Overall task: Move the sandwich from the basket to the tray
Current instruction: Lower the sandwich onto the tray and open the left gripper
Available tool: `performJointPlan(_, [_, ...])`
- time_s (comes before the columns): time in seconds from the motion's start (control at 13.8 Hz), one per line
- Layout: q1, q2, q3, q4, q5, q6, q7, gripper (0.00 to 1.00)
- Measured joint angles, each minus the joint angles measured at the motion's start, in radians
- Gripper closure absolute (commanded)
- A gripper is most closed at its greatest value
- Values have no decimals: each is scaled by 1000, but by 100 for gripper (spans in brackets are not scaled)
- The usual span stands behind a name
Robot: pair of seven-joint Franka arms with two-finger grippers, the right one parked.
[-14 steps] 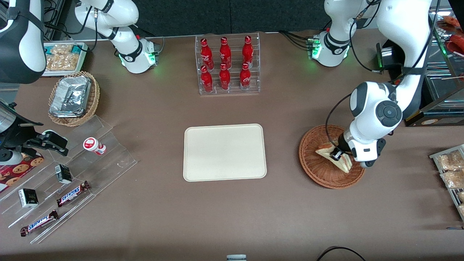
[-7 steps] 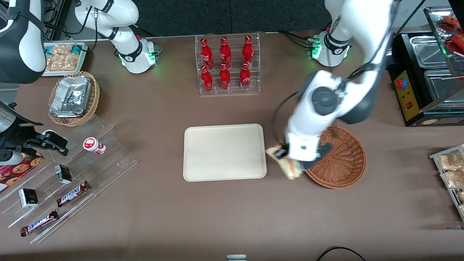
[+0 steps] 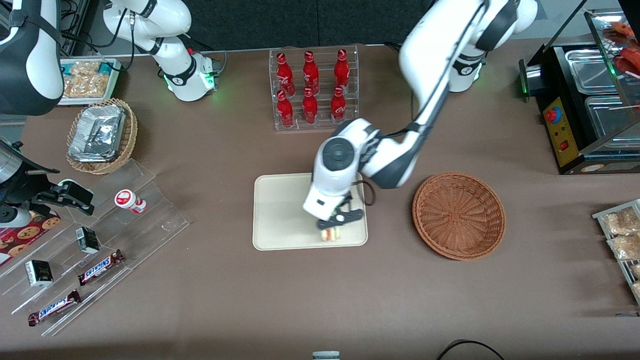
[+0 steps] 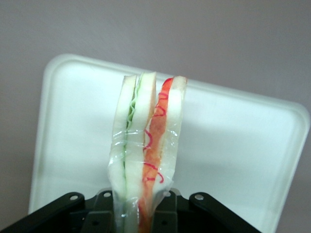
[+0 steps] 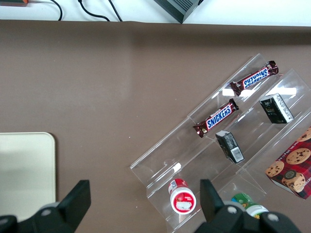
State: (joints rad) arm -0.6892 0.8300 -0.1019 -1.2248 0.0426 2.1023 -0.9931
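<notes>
One sandwich [image 4: 146, 150] is held by the gripper [image 3: 334, 226], whose fingers are closed on the lower end of the wrapped wedge; the bread slices stand on edge, cut face toward the wrist camera, with green filling in one half and red in the other.

Going left to right in the front view: the tray [image 3: 280, 210] is seen mid-table, with the gripper over the part of it nearest the front camera, close to the rim on the basket's side. Only a sliver of the sandwich shows below the fingers there. Whether it touches the tray surface cannot be told. The basket [image 3: 458, 215] lies toward the working arm's end, well apart from the tray, with nothing in it.

Judged stage: carry still under way, release not yet done.

Risks noted:
- The wedge is held narrow edge down; if released from height, it may topple and roll over the low rim near it.
- The plastic wrap looks slick and loose; it may cling to a finger on opening and drag the wedge sideways.
</notes>
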Motion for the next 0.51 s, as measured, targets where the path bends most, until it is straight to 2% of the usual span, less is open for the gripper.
performJointPlan(0.14, [-42, 52, 1, 13, 15, 0, 2, 94])
performJointPlan(0.29, [-65, 95, 2, 25, 17, 6, 4, 76])
performJointPlan(0.36, [-69, 116, 2, 39, 18, 11, 6, 32])
performJointPlan(0.43, [-69, 132, 2, 61, 18, 12, 9, 0])
performJointPlan(0.51, [-69, 140, 2, 78, 18, 11, 12, 0])
